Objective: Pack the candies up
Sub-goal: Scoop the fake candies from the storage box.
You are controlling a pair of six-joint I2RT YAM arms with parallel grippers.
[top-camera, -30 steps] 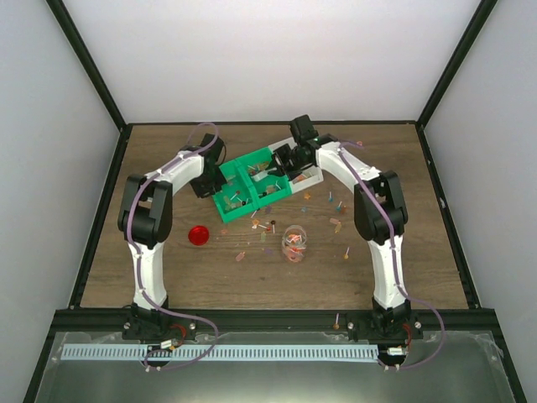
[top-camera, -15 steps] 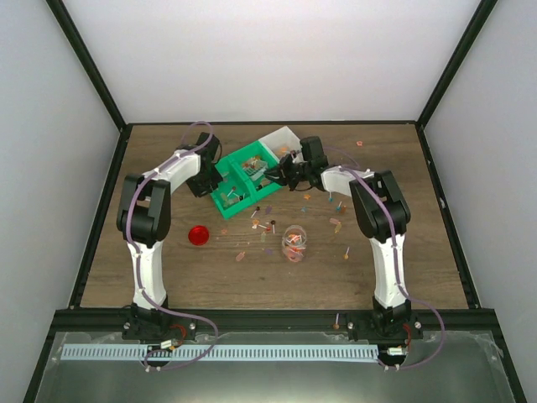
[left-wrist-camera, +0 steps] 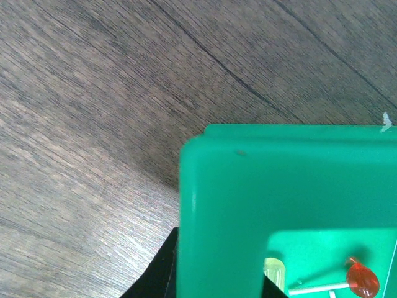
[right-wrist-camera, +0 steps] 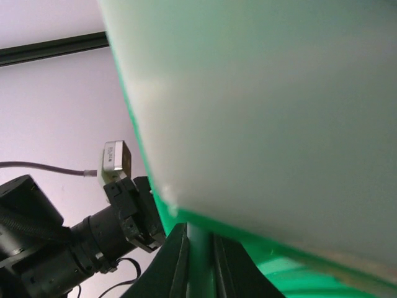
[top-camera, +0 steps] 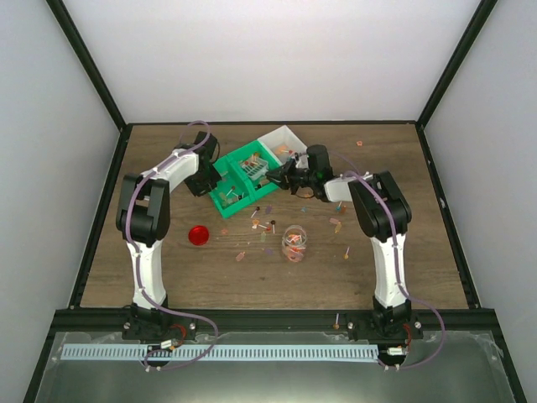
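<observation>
1. Left side. We find the left gripper [top-camera: 206, 176] clamped on the left wall of the green tray [left-wrist-camera: 248, 186], toward the far edge of the worktop [top-camera: 252, 285]. The left wrist view shows a dark finger against the outside of that wall. A red lid [top-camera: 199, 235] lies by itself nearer the left edge.

2. Centre. The candies [top-camera: 270, 223] occupy several places, including:
- some inside the green tray;
- many loose on the worktop, between the tray and the right edge;
- a batch in the clear jar [top-camera: 294, 230], which stands near the middle of the worktop.

3. Right side. The right gripper [top-camera: 284, 178] is clamped on the handle of a clear scoop over the green tray. A white tray [top-camera: 281, 137] sits just behind it.

4. Handling. We judge the candies to be:
- very light and hard;
- slick in their wrappers;
- some fitted with a thin stick.

Single pieces are likely to skid or roll under a two-finger pinch. We therefore recommend moving them in bulk.

5. Where to grip. The green tray looks like stiff plastic, so its upright walls are the sound hold, one on each side. Keep any tilt gentle, since the light contents should slide freely.
</observation>
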